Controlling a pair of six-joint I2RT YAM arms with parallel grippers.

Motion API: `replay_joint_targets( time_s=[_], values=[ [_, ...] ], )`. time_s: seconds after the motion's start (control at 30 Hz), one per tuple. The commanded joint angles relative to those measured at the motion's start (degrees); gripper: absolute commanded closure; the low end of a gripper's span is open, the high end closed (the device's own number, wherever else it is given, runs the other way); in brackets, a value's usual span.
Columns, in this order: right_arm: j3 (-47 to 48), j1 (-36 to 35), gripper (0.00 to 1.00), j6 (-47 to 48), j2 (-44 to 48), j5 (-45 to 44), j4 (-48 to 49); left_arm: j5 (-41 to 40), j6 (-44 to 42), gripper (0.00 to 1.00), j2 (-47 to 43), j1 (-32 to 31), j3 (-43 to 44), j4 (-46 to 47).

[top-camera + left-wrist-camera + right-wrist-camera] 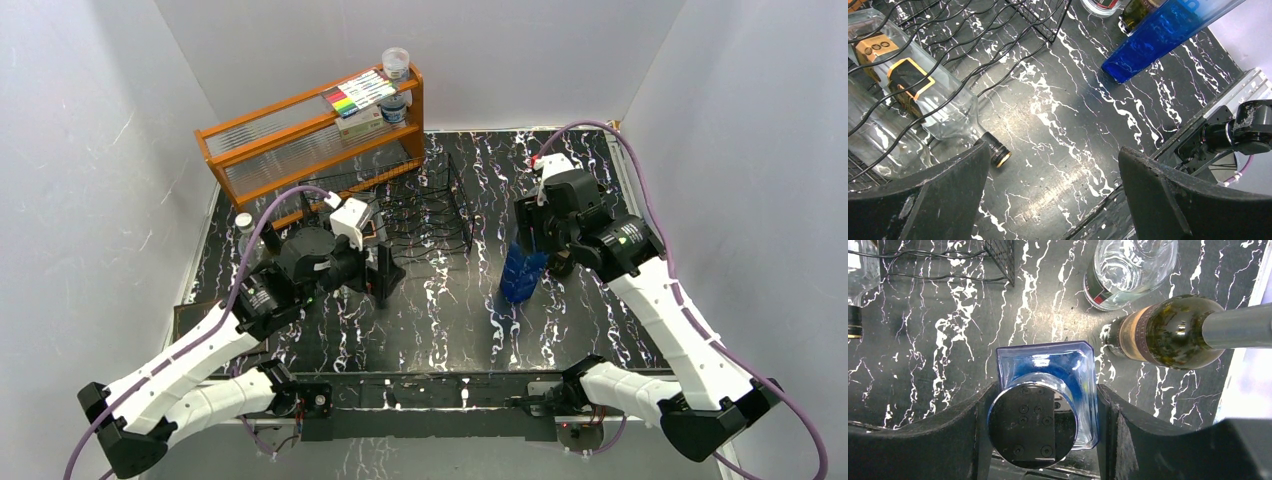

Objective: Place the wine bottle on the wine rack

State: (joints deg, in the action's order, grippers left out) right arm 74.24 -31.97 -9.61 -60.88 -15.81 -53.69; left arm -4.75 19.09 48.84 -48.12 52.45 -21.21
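Note:
A blue square-sided bottle (1048,365) with a mirror-like round cap stands upright on the black marbled table (440,310), right of the black wire wine rack (430,210). My right gripper (1043,410) sits over its top, and both fingers press the bottle's sides: shut on it. In the top view this gripper (530,245) covers the blue bottle (523,272) from above. A dark green wine bottle (1168,332) with a silver neck stands just right of it. My left gripper (1055,185) hangs open and empty beside the rack (998,30).
A clear bottle (923,95) with a black-and-orange label lies in the rack, neck toward the table. Another clear bottle (1130,270) stands behind the green one. An orange wooden shelf (300,140) with markers and jars stands at the back left. White walls enclose the table.

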Motion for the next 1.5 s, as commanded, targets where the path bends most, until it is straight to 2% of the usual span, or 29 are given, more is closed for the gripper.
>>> replay_joint_targets(
  time_s=[0.0,0.23,0.43,0.5,0.6,0.93,1.23,1.47],
  values=[
    [4.26,-0.03,0.7,-2.75,2.48,4.36,3.25,2.21,-0.9,0.02,0.49,0.13,-0.85,3.73],
    [1.1,-0.02,0.72,-11.04,4.8,17.06,9.56,6.36,-3.78,0.02,2.68,0.15,-3.14,9.11],
    [-4.46,-0.03,0.76,-19.19,7.11,22.52,17.38,12.28,-7.05,0.02,2.38,0.13,-8.33,18.24],
    [-5.55,-0.03,0.76,-20.52,7.81,24.63,19.69,14.3,-8.65,0.09,2.64,-0.08,-10.21,22.32],
    [-6.1,-0.03,0.75,-21.79,8.44,26.02,21.29,15.0,-9.97,0.1,5.34,-1.19,-11.12,27.13],
    [-7.42,-0.03,0.73,-23.28,9.98,29.95,23.0,16.95,-10.42,0.06,14.95,-5.72,-12.49,39.8],
    [-8.33,0.0,0.73,-24.76,11.18,33.18,24.52,21.43,-16.36,0.05,18.87,-6.18,-14.06,44.86],
    [-9.38,-0.03,0.73,-26.37,11.79,34.51,25.82,22.24,-18.74,0.06,20.79,-6.27,-14.6,44.4]
  ],
)
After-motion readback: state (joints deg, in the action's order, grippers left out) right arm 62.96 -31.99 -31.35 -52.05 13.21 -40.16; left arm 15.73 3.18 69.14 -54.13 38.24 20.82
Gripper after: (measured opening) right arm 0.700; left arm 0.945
